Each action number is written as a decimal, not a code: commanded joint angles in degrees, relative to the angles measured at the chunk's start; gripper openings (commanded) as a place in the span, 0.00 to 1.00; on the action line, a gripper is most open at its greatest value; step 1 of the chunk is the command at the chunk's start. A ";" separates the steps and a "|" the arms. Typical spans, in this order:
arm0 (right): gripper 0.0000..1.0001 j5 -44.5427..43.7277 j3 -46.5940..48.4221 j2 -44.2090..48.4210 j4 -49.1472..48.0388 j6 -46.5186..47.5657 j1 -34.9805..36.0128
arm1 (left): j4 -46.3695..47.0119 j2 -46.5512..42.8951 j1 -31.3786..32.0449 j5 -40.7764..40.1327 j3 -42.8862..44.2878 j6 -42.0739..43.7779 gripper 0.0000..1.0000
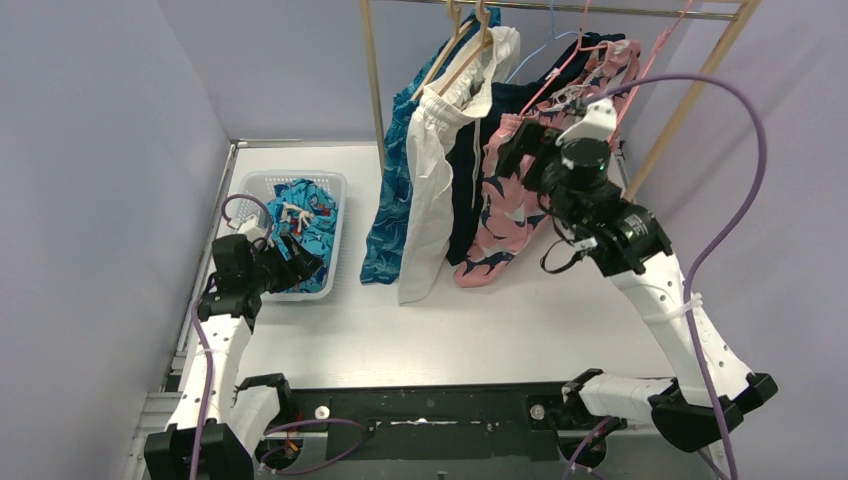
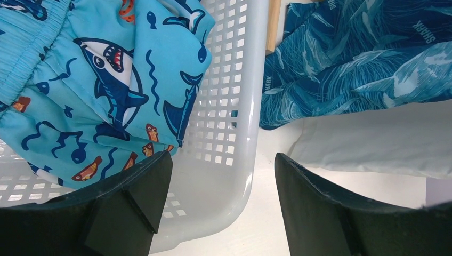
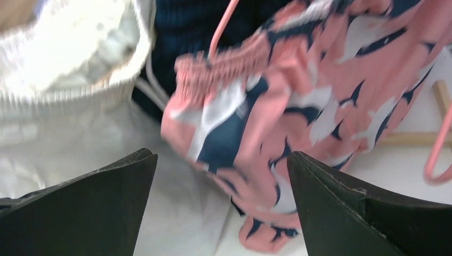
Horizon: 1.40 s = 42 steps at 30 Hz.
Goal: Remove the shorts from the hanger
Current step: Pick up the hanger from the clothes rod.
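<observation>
Four pairs of shorts hang on the rack: blue shark-pattern (image 1: 393,195), white drawstring (image 1: 432,200), plain navy (image 1: 468,175) and pink-and-navy floral (image 1: 503,205). My right gripper (image 1: 514,150) is raised at the waistband of the pink floral shorts (image 3: 277,106), on a pink hanger (image 3: 438,154). Its jaws stand wide open, and the blurred cloth hangs just beyond them, not pinched. The teal cartoon-print shorts (image 2: 80,80) lie in the white basket (image 2: 237,106). My left gripper (image 2: 224,170) hovers open and empty over the basket's near right corner (image 1: 322,290).
The wooden rack's posts (image 1: 374,80) and slanted brace (image 1: 690,100) stand at the back of the white table (image 1: 480,320). Hems of the blue shark shorts (image 2: 362,53) and white shorts (image 2: 373,144) rest on the table beside the basket. Purple walls close in on both sides.
</observation>
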<state>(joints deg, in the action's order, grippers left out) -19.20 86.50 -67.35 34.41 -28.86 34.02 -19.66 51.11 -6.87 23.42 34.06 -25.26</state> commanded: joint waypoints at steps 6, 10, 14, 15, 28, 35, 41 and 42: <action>0.97 11.39 10.58 -7.74 -3.49 -1.93 -7.67 | 2.82 1.56 -1.30 1.73 0.98 0.34 0.70; 0.97 14.04 11.06 -9.16 -5.89 -4.05 -9.52 | 2.88 2.46 -1.26 2.69 0.97 0.38 0.70; 0.95 14.50 14.69 -12.26 -4.67 -4.62 -11.40 | 2.76 2.26 -1.30 2.68 0.92 0.47 0.70; 0.95 13.31 15.16 -12.80 -4.65 -4.62 -11.46 | 2.83 2.05 -1.30 2.77 0.88 0.47 0.70; 0.70 -4.75 19.84 -15.63 4.41 -6.14 -10.76 | 3.61 2.01 -1.30 3.21 0.53 0.39 0.70; 0.61 -8.67 12.19 -8.35 4.99 -4.05 -12.25 | 3.72 2.83 -1.30 5.10 0.50 0.38 0.70; 0.64 -6.97 11.65 -5.79 6.61 -2.26 -14.81 | 3.91 2.69 -1.30 5.61 0.35 0.38 0.70; 0.66 -5.76 11.86 -5.63 6.55 -1.83 -15.59 | 4.01 2.62 -1.30 5.69 0.35 0.38 0.70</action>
<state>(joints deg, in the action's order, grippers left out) -24.84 98.35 -74.67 41.45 -33.21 20.40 -19.44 54.13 -7.88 27.31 34.06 -25.26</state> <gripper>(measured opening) 0.639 0.702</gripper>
